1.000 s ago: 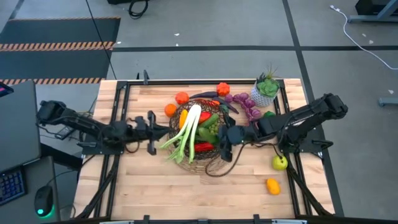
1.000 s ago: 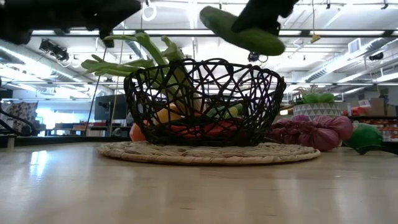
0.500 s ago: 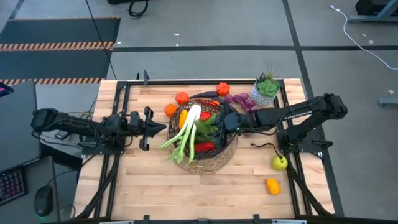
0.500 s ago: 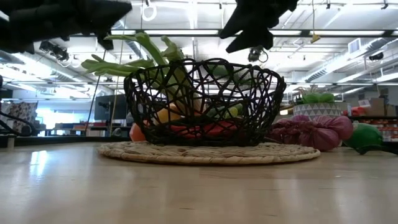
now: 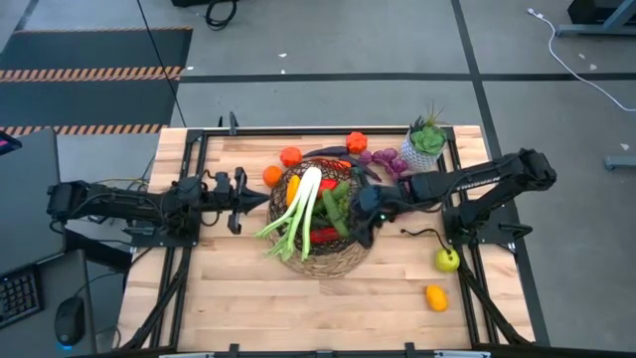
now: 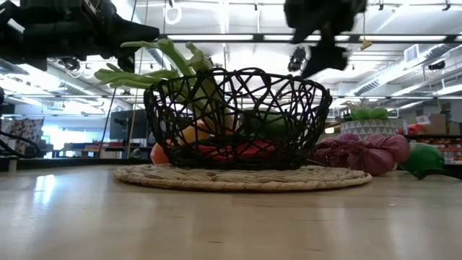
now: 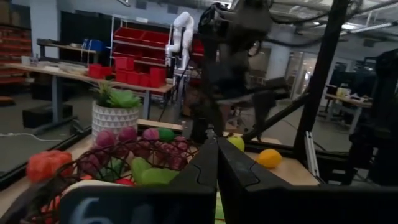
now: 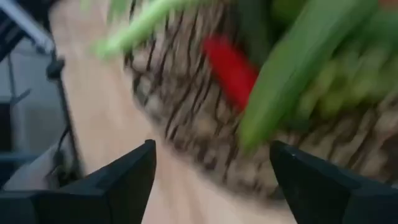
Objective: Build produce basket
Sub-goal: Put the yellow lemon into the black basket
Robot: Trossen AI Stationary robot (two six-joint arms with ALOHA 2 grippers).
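Near edge: an orange fruit (image 5: 435,296) lies on the desk (image 5: 238,298) toward the near right corner, with a yellow-green apple (image 5: 446,261) just beyond it by the right edge.
Basket: the basket (image 5: 360,251), dark openwork on a tan wicker base, sits at the desk's middle. It holds a green leek (image 5: 300,211) whose leaves hang over the left rim, a cucumber (image 5: 334,207), red peppers (image 5: 325,235) and something yellow.
Right gripper: the right gripper (image 5: 370,217) hangs over the basket's right rim, fingers (image 8: 118,180) spread wide and holding nothing; its wrist view looks down on the cucumber and a red pepper.
Left gripper: the left gripper (image 5: 238,189) hovers just left of the basket, clear of the leek leaves, fingers pressed together with nothing between them.
Far edge: an orange (image 5: 271,175) and an orange (image 5: 290,156) pepper sit beside the basket's far left rim, another orange pepper (image 5: 356,140) near the far edge, purple grapes (image 5: 390,164) to its right, and a potted plant (image 5: 424,141) at the far right corner.
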